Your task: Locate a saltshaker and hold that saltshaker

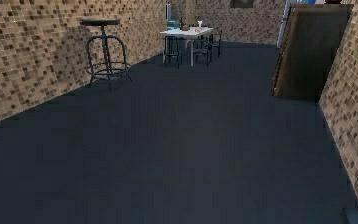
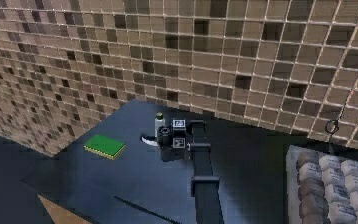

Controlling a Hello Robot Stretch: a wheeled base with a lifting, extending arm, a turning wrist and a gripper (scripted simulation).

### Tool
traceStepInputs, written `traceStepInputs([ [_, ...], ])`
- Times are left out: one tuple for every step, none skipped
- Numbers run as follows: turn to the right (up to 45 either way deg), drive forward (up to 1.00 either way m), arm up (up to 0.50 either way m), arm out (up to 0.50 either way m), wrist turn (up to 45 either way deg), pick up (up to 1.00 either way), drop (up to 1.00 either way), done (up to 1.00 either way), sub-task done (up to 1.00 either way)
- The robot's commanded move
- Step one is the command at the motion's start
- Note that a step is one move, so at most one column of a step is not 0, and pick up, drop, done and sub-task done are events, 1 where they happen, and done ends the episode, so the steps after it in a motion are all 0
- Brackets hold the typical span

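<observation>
The floor (image 1: 177, 140) ahead is dark, bare and wide, running between two tiled walls that close in toward the far end. A round stool (image 1: 100, 48) stands against the wall (image 1: 27, 50) at the forward view's left. A tall brown cabinet (image 1: 309, 52) juts out from the wall at that view's right, narrowing the way there. At the far end stands a white table (image 1: 187, 34) with dark chairs (image 1: 171, 48) around it. A few small things on top are too small to name, so I cannot tell whether one is the saltshaker or how it looks.

In the arm side view the arm (image 2: 201, 165) reaches out over a dark flat surface (image 2: 247, 160) that ends at a tiled wall (image 2: 187, 50) just beyond the gripper (image 2: 148, 137). Two white squares (image 2: 179, 125) sit on the wrist beside it. A flat green pad (image 2: 105, 147) lies on the surface near the gripper's finger side, apart from it. The edge of the surface runs just past the pad. Well off to the wrist side is a tray of white and brown rounded items in rows, with a small metal hook (image 2: 334, 125) on the wall above it.

I cannot tell how the fingers stand or whether the gripper holds anything.
</observation>
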Motion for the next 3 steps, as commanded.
traceStepInputs([
  [0.0,0.0,0.0,0.0,0.0,1.0,0.0,0.0,0.0],
  [0.0,0.0,0.1,0.0,0.0,0.0,0.0,0.0,0.0],
  [0.0,0.0,0.0,0.0,0.0,0.0,0.0,1.0,0.0],
])
